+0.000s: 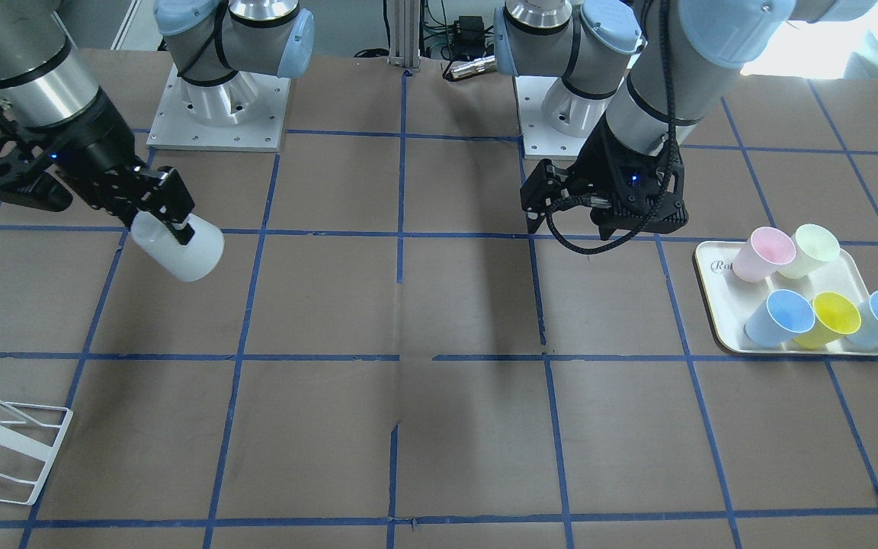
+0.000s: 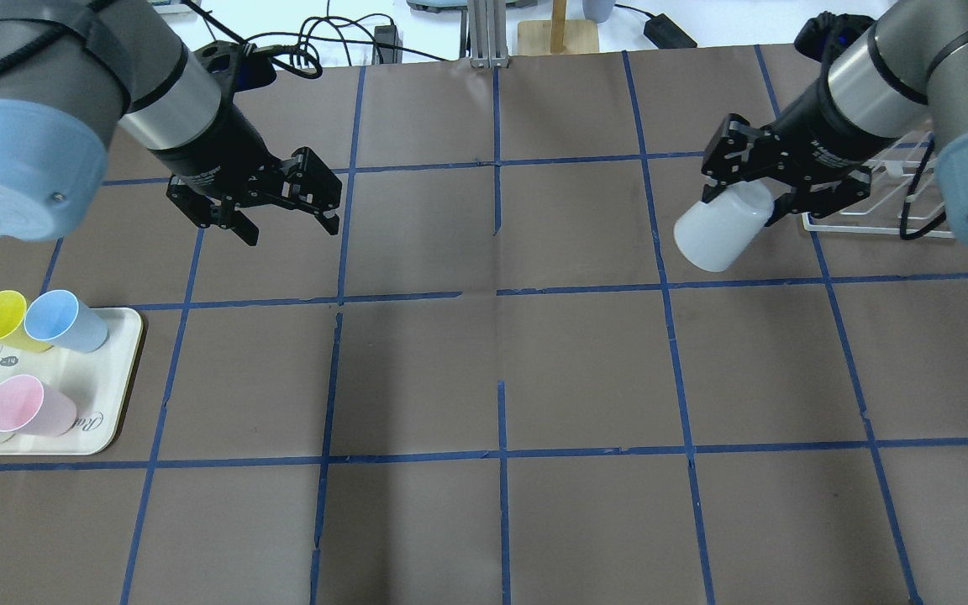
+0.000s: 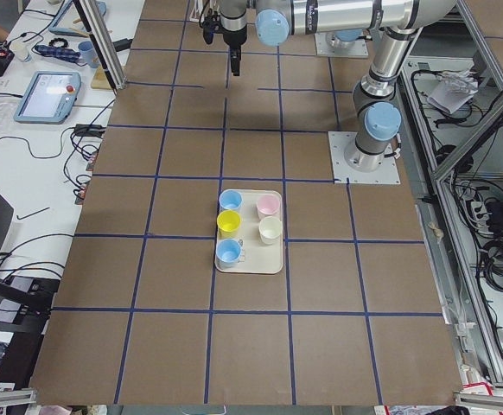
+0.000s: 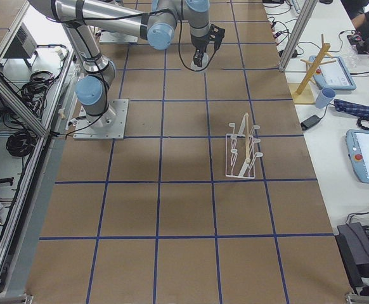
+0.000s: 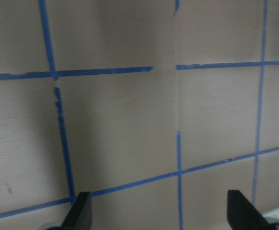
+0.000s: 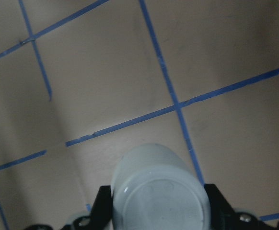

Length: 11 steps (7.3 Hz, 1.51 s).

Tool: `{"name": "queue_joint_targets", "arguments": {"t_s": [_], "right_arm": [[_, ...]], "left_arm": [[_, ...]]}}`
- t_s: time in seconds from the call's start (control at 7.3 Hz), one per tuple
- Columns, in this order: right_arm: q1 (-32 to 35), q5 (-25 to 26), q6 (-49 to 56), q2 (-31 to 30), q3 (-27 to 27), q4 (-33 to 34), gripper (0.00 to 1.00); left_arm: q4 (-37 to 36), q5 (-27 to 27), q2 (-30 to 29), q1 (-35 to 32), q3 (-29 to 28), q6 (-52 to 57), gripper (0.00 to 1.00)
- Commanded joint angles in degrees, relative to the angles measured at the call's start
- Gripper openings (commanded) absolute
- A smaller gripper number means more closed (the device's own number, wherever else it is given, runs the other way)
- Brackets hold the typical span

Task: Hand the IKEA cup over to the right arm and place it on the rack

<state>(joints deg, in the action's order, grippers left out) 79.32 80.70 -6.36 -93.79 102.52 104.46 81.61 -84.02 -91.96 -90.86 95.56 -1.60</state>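
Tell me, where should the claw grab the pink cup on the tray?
Probably by its rim, coming straight down. The pink cup stands upright with its mouth open, so one finger can go inside, one outside. Choose the wall away from the pale green cup, which sits close beside it.

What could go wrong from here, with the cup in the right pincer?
1. The right pincer grips the IKEA cup near one end, tilted, with most of the body sticking out past the fingers. It may pivot or slip on the way over.
2. The rack has thin slanted prongs and looks light. A slightly off approach could miss a prong or shove the rack.
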Motion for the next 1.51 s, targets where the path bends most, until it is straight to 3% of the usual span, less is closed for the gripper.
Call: {"name": "queue_joint_targets", "arguments": {"t_s": [0.0, 0.14, 0.27, 0.55, 0.96, 1.37], "right_arm": [[-4.69, 8.24, 10.99, 0.36, -0.74, 0.83, 0.42], [-5.23, 10.08, 12.67, 0.45, -0.92, 3.45, 0.42], [-5.32, 13.31, 15.12, 1.41, -0.66, 8.17, 0.42], [-6.54, 13.79, 16.11, 5.52, -0.66, 14.26, 0.42], [-11.37, 13.52, 21.82, 8.52, -0.65, 18.06, 0.42], [-12.53, 13.44, 24.99, 12.48, -1.01, 24.92, 0.42]], "left_arm": [[-1.74, -6.75, 0.02, -1.42, -3.07, -3.24, 1.0], [-1.55, -8.17, 0.63, -1.07, -4.75, -3.24, 1.0], [-0.94, -7.92, 2.29, -1.16, -3.12, -3.76, 1.0], [-5.64, -7.92, 5.11, -1.16, 2.85, -4.73, 1.0], [0.61, -5.74, 3.72, -0.63, -2.11, -5.25, 1.0], [1.62, -5.19, 2.66, -0.9, -2.75, -2.81, 1.0]]}}
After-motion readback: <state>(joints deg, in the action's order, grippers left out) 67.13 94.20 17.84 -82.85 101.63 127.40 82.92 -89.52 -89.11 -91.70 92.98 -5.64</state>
